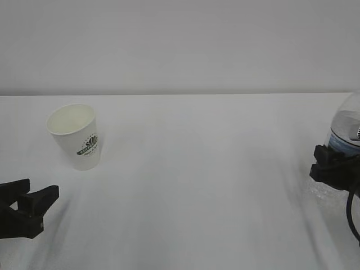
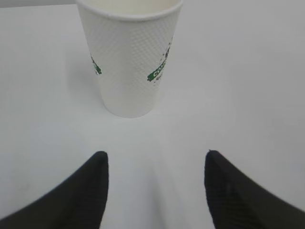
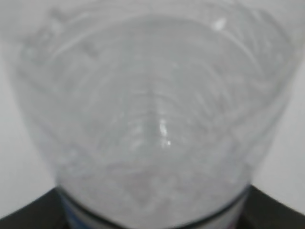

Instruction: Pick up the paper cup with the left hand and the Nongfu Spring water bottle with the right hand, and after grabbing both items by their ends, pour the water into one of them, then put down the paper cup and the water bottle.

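On my screens the paper cup stands upright on the white table, toward the left. Its print is a dark green emblem with a banner of lettering under it, but I cannot read the words in either the exterior or the left wrist view. The cup is white, tapered toward its base, and up close its wall shows a fine dimpled texture; the rim is a rolled lip and the inside looks plain white.

The left hand sits low at the left edge, nearer to me than the cup. Through its wrist camera I see both black fingers spread wide with bare table between them; the cup stands beyond the tips, roughly centred on the gap, not touching either finger.

At the far right edge, the Nongfu Spring water bottle is only partly in view: clear ribbed plastic with a blue-edged strip of label, no legible writing. The right hand is black and reaches against the bottle's lower body. In the right wrist view the bottle fills the picture, blurred, its clear ridged wall curving between dark fingers at both lower corners. They are clamped on it.
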`<state>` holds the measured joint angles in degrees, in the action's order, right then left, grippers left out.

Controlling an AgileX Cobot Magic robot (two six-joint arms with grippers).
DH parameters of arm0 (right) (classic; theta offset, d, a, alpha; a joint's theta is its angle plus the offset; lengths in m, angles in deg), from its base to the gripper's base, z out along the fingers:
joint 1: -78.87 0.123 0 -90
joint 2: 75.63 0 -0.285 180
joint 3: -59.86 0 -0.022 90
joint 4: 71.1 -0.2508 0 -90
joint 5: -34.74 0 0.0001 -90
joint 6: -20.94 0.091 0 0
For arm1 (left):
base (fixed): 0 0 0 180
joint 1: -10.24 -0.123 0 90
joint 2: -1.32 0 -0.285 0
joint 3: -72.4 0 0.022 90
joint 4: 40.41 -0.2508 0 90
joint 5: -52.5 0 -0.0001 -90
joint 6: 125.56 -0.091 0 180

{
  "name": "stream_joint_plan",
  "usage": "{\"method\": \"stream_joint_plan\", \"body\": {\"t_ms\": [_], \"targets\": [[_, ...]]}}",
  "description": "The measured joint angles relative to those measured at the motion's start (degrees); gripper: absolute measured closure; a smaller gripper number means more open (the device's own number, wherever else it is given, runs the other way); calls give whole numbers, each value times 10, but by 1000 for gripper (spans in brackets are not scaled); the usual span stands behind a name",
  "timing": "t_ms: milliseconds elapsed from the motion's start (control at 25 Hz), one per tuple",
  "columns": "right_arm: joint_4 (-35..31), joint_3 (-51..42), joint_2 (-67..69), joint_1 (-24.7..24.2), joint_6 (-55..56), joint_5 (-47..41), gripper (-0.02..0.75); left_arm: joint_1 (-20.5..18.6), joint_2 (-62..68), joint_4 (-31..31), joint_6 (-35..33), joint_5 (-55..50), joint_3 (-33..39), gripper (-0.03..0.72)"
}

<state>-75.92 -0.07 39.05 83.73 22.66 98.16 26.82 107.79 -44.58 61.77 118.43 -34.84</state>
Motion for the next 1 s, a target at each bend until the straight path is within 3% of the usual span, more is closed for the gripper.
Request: {"method": "stream_joint_plan", "body": {"t_ms": [640, 1000], "targets": [[35, -6, -66, 0, -10, -4, 331, 0, 0, -1, 0, 0, 0, 228], [38, -61, -81, 0, -12, -6, 332, 0, 0, -1, 0, 1, -15, 198]]}}
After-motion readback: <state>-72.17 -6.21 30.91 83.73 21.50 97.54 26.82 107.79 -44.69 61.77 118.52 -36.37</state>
